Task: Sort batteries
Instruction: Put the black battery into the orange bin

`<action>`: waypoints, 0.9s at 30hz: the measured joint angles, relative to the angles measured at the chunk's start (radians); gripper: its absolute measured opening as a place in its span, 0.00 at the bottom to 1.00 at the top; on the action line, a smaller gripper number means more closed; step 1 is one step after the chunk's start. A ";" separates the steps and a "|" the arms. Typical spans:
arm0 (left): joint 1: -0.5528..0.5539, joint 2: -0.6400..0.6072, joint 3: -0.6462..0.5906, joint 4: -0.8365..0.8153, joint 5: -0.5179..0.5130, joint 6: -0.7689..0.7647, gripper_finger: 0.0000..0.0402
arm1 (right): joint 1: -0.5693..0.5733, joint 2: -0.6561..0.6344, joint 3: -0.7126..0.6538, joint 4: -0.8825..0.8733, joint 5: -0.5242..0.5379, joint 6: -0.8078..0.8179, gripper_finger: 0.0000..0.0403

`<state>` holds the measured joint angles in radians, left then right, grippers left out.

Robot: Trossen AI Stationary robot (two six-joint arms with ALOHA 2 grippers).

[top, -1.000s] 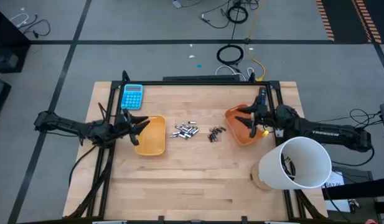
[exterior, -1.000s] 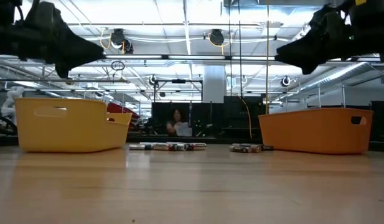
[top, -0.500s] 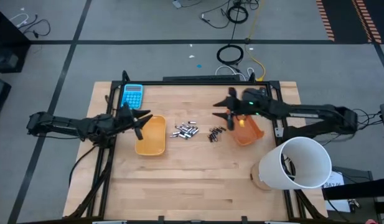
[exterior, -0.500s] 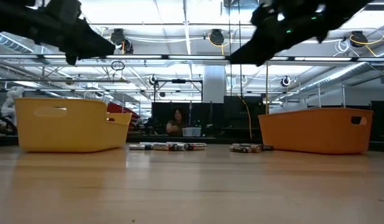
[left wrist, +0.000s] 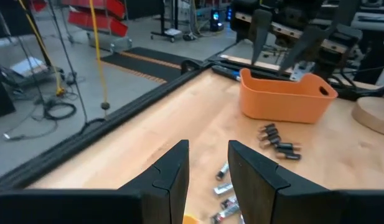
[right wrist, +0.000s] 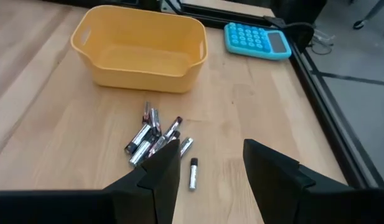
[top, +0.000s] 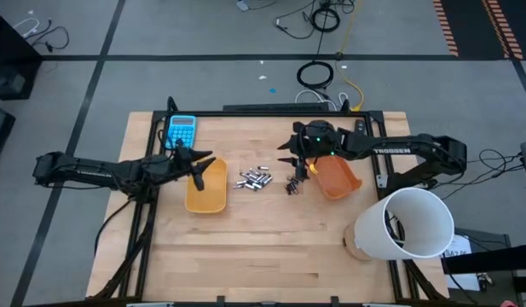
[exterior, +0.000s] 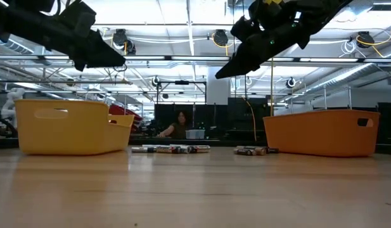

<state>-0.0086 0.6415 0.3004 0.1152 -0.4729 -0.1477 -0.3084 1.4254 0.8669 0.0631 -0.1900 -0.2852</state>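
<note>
Where the right gripper hung over the orange tray a second ago, we now see it above the dark batteries, fingers apart and empty. Our left gripper holds over the yellow tray, fingers parted. Silver batteries lie between trays.

Table layout, ref = silvery battery pile at centre. Left tray is placed just left of pile; calculator is set further left and behind it, near table's back-left corner. Dark battery pile lies just right of ref; right tray beyond that. Big cylinder sits at front-right, well apart from ref.
</note>
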 joint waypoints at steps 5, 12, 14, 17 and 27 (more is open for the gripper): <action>0.000 0.000 0.000 0.017 0.016 -0.030 0.30 | 0.012 0.000 0.000 0.001 0.000 0.020 0.41; -0.003 0.027 0.092 -0.065 0.015 -0.079 0.30 | 0.025 0.000 0.000 0.082 0.006 0.128 0.41; -0.007 0.049 0.118 -0.083 0.009 -0.078 0.30 | 0.022 0.000 0.000 0.092 0.007 0.179 0.41; -0.006 0.081 0.136 -0.077 -0.010 -0.055 0.30 | 0.022 0.000 0.000 0.076 0.009 0.211 0.41; -0.031 0.147 0.136 -0.071 -0.013 -0.083 0.30 | 0.148 -0.002 -0.001 -0.184 0.244 0.073 0.46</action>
<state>-0.0392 0.7889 0.4362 0.0446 -0.4857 -0.2310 -0.1609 1.4231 0.8661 -0.1208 0.0539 -0.2118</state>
